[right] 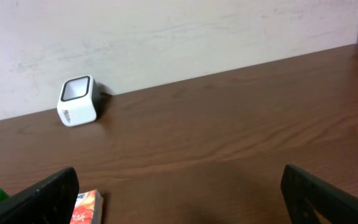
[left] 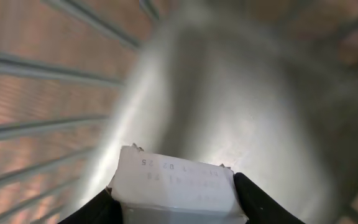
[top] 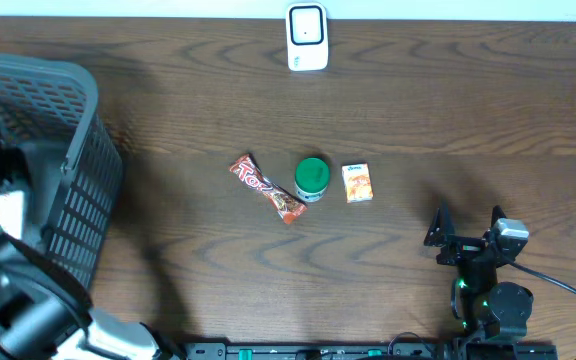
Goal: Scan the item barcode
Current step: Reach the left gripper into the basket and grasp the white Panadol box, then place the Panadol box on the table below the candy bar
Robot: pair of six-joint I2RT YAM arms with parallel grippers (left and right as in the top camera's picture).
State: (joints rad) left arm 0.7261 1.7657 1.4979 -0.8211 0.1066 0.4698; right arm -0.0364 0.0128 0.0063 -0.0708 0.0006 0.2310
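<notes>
Plainly, the left end effector (left: 176,208) is down inside the basket (left: 42,68). Its two fingers pinch a white packet (left: 173,183) by its side edges, so the packet's short side runs straight across from finger to finger. The face turned to the wrist camera carries faint printed digits but no barcode that I can make out. Beyond the basket wall, off to this end effector's right, lie a candy bar (top: 267,188), a green-lidded jar (top: 311,178) and a small orange box (top: 357,183). Farther still, the white scanner (top: 307,37) stands at the tabletop's far edge. The right end effector (top: 465,228) hangs spread and empty, nearer the scanner, but the left one holds the packet. Only the overhead view shows basket and scanner together, and only the left wrist view shows the grip.
</notes>
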